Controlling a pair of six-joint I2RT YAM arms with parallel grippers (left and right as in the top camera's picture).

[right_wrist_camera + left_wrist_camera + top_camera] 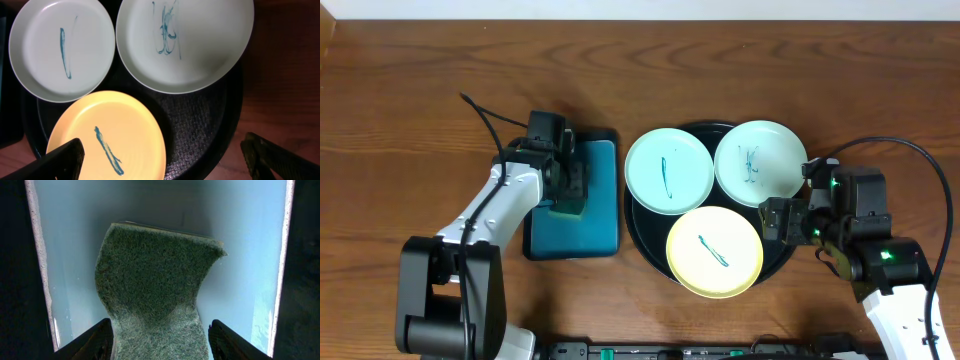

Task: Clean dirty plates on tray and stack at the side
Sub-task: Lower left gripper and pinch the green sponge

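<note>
The left claw (160, 341) is lowered over a small rectangular teal tray with a black rim (578, 238). Between its two dark fingers (95, 341) lies a green fibrous scouring pad (155, 275), flat on the tray floor, bowed in an S-curve and stretching ahead of the claw. Each finger sits right at one side edge of the pad, with the jaws moderately apart; whether they pinch it or merely flank it I cannot tell.

The right claw (170, 162) is spread wide and holds nothing. It hangs over the near rim of a large round shallow black tray (200, 130); one finger is by the tray's contents, the other above the brown wood-grain tabletop (282, 75).

Just ahead of this claw, close to one finger, rests a small round yellow plate (107, 132) with a short teal streak. Farther ahead on that same side is a round pale mint plate (61, 47) with a single teal line. Ahead toward the other finger lies a round white plate (185, 42) with a tangled teal scribble; its rim is close against the mint one.

All three lie side by side on the black tray, marks unwiped. Seen from above, the pale mint plate overhangs the tray's rim and is the plate nearest the left claw, just past the teal tray's edge.
</note>
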